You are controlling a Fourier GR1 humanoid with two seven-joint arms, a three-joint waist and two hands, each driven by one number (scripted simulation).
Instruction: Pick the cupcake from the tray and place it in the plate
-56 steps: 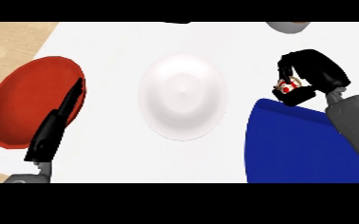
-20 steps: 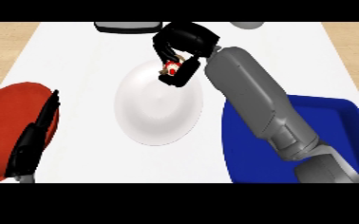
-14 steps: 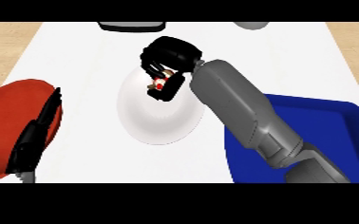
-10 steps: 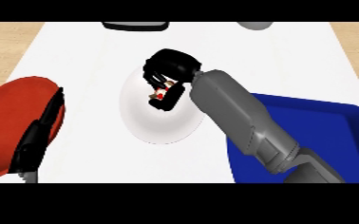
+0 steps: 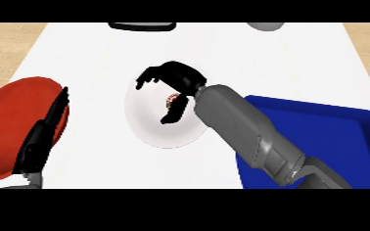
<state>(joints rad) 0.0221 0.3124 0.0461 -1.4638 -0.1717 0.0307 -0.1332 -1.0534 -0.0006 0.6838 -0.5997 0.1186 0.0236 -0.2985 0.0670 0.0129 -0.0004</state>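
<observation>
The white plate (image 5: 151, 129) lies at the counter's middle. My right hand (image 5: 180, 80) hovers over its upper part, the forearm reaching in from the lower right. Its fingers (image 5: 150, 74) are spread up and to the left, and the thumb (image 5: 173, 115) points down, well apart from them. The small cupcake (image 5: 173, 99), red and white, shows in that wide gap close to the palm, over the plate; no finger curls round it. The blue tray (image 5: 318, 120) lies at the right, partly hidden by my forearm. My left hand (image 5: 45, 134) rests open at the left edge.
A red dish (image 5: 22, 98) lies at the left under my left hand. A dark flat object (image 5: 142, 26) and a grey round object (image 5: 265, 26) stand at the counter's far edge. Wood floor shows past the counter's far corners.
My right hand carried the cupcake from the tray over to the plate and lowered it. Its fingers, curled on the cupcake half a second ago, have now spread apart. The left hand stayed still.
</observation>
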